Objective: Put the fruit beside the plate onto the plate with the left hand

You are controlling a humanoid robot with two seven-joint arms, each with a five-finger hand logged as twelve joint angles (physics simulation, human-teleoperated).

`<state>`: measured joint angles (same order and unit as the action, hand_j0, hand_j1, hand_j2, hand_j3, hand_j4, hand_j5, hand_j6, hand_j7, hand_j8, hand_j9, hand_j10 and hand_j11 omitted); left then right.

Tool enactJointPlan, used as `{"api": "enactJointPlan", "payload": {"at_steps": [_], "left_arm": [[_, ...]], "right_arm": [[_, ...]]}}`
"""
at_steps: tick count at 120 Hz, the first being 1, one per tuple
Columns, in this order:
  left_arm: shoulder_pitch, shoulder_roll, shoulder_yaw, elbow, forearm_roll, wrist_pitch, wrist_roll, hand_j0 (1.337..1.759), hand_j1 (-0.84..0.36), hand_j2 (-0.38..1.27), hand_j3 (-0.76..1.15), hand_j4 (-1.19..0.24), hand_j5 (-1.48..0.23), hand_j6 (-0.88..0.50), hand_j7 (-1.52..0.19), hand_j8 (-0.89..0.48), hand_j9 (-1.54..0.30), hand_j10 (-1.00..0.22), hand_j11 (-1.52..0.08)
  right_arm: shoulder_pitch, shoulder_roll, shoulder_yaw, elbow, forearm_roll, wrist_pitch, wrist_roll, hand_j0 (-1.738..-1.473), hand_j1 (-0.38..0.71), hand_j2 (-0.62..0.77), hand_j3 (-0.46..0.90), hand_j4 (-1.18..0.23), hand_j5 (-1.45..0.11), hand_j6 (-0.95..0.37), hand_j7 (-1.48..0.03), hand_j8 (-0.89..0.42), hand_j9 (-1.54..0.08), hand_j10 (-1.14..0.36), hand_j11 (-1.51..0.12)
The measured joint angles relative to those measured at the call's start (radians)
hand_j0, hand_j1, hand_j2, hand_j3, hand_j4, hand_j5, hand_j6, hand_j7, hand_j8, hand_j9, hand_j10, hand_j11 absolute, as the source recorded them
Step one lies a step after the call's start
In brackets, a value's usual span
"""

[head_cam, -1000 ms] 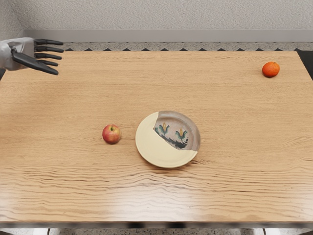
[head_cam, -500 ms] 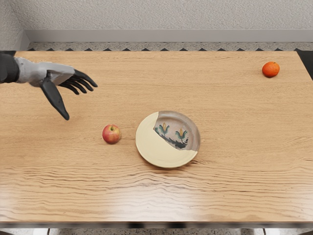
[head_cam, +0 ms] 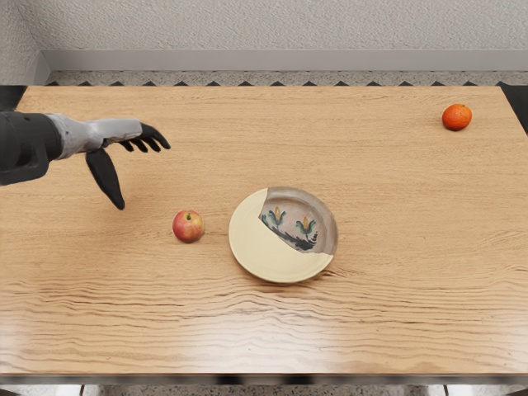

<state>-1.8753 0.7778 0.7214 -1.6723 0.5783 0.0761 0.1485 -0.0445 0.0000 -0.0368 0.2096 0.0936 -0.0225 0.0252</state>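
A red-and-yellow apple lies on the wooden table just left of the plate, a round cream dish with a painted grey flower panel. My left hand comes in from the left edge and hovers up and to the left of the apple, well apart from it. Its black fingers are spread and its thumb points down toward the table; it holds nothing. The right arm does not show.
An orange sits near the table's far right corner, far from the plate. The table's back edge meets a grey wall with a patterned floor strip.
My left arm has reached in from the far left corner toward the middle, rotated so the thumb points down, and come closer to the apple. Apple, plate and orange have not moved.
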Motion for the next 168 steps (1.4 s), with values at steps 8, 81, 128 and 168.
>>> {"api": "enactJointPlan", "payload": {"at_steps": [8, 81, 128, 168], "left_arm": [[0.008, -0.043, 0.030, -0.016, 0.026, 0.030, 0.001, 1.658, 0.05, 0.05, 0.00, -0.25, -0.32, -0.25, -0.32, -0.25, -0.32, -0.25, -0.32], [-0.130, -0.356, 0.229, -0.033, -0.020, 0.106, 0.019, 1.658, 0.05, 0.05, 0.00, -0.25, -0.32, -0.25, -0.32, -0.25, -0.32, -0.25, -0.32], [-0.068, -0.438, 0.230, -0.035, -0.044, 0.253, 0.022, 1.658, 0.05, 0.05, 0.00, -0.25, -0.33, -0.25, -0.33, -0.25, -0.33, -0.25, -0.33], [-0.009, -0.498, 0.230, -0.022, -0.045, 0.317, 0.022, 1.658, 0.01, 0.06, 0.00, -0.28, -0.37, -0.28, -0.37, -0.28, -0.37, -0.28, -0.37]], "right_arm": [[0.000, 0.000, 0.000, 0.000, 0.000, 0.000, 0.000, -1.658, -0.31, -0.01, 0.00, -0.03, -0.04, -0.03, -0.04, -0.03, -0.04, -0.03, -0.04], [0.000, 0.000, 0.000, 0.000, 0.000, 0.000, 0.000, -1.658, -0.31, -0.01, 0.00, -0.03, -0.04, -0.03, -0.04, -0.03, -0.04, -0.03, -0.04], [0.000, 0.000, 0.000, 0.000, 0.000, 0.000, 0.000, -1.658, -0.31, -0.01, 0.00, -0.03, -0.04, -0.03, -0.04, -0.03, -0.04, -0.03, -0.04], [0.000, 0.000, 0.000, 0.000, 0.000, 0.000, 0.000, -1.658, -0.31, -0.01, 0.00, -0.03, -0.04, -0.03, -0.04, -0.03, -0.04, -0.03, -0.04]]}}
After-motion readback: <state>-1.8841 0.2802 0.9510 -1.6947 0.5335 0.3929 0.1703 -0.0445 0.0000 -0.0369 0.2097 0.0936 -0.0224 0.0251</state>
